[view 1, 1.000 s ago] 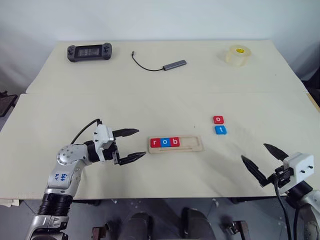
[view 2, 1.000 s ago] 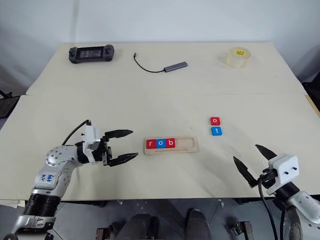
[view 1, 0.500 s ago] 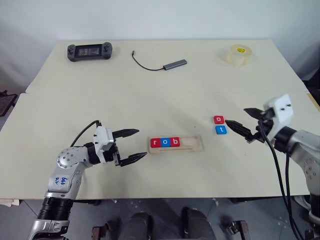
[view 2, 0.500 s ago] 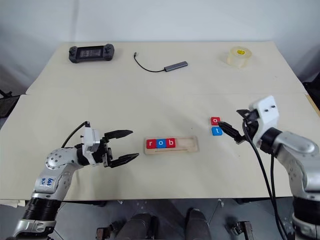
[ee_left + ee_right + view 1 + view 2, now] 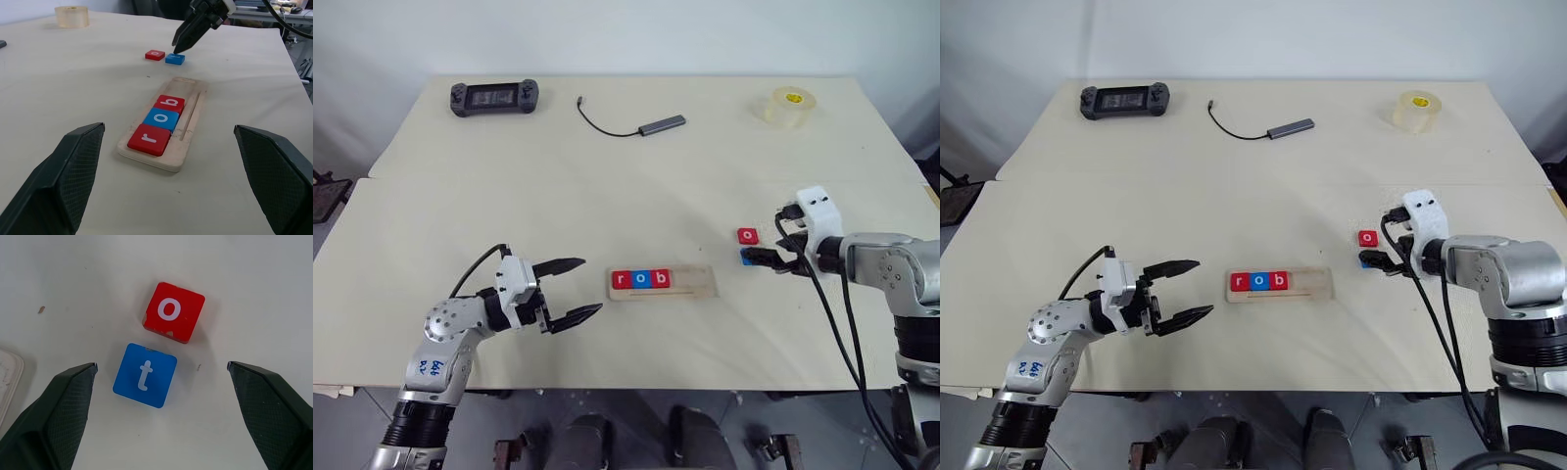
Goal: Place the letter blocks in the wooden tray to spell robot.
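Note:
The wooden tray (image 5: 701, 282) lies mid-table holding a red r (image 5: 622, 280), a blue o (image 5: 640, 279) and a red b (image 5: 658, 279), with its right end bare. Right of it on the cloth sit a loose red o (image 5: 747, 236) and a blue t (image 5: 145, 375). My right gripper (image 5: 161, 365) hangs open just above these two, fingers wide on either side, touching neither. Left of the tray, my left gripper (image 5: 591, 285) is open and empty, pointing at the tray's left end.
At the table's far edge lie a black game controller (image 5: 494, 97), a grey USB hub with its cable (image 5: 661, 124) and a roll of clear tape (image 5: 786, 106). A seam crosses the table behind the tray.
My right arm has swung from the table's front right edge forward and left to the loose o and t, tipping down over them. The left gripper has stayed put.

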Available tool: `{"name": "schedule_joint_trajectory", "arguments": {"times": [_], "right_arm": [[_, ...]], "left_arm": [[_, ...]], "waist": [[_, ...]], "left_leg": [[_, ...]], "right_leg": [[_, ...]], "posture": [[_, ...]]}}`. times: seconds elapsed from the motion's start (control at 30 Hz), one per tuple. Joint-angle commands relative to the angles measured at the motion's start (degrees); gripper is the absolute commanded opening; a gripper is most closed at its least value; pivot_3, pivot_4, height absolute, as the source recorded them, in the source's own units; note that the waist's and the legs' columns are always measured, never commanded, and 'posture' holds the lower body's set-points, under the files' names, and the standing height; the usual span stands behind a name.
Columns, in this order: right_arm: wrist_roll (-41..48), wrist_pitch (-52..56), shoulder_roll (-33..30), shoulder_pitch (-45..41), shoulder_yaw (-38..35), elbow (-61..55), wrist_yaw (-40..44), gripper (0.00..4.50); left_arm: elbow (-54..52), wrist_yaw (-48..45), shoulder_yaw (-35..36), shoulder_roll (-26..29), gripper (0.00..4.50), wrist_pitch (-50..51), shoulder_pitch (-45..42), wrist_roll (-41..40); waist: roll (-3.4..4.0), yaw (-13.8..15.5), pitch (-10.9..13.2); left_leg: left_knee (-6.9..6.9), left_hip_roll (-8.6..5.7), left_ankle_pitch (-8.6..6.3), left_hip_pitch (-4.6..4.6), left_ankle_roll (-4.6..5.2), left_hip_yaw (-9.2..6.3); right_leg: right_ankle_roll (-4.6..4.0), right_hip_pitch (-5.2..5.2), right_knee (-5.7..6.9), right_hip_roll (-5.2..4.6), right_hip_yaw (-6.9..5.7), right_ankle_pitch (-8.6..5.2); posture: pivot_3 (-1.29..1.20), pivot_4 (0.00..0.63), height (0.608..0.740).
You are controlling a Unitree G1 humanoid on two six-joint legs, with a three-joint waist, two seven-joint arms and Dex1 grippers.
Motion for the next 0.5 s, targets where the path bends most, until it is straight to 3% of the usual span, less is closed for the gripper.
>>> {"name": "schedule_joint_trajectory", "arguments": {"times": [0.03, 0.5], "right_arm": [[-0.76, -0.29, -0.03, -2.17, -0.76, -0.37, -0.34, 4.46], [-9.17, -9.81, 9.35, -10.29, 1.94, 18.50, -4.80, 4.46]], "left_arm": [[-2.30, 0.32, 1.31, 0.60, 4.50, -0.15, 0.78, -0.35], [-3.61, 1.81, 1.07, 0.49, 4.50, 0.24, 0.75, -0.19]], "waist": [[0.00, -0.04, 0.00], [-0.01, -0.55, 0.00]], "left_leg": [[0.00, 0.00, 0.00, 0.00, 0.00, 0.00], [0.03, 0.00, 0.00, 0.02, 0.00, 0.01]], "right_leg": [[0.00, 0.00, 0.01, 0.00, 0.00, 0.00], [0.00, -0.01, 0.08, 0.04, 0.01, 0.00]], "posture": [[0.00, 0.150, 0.740], [0.00, 0.150, 0.740]]}}
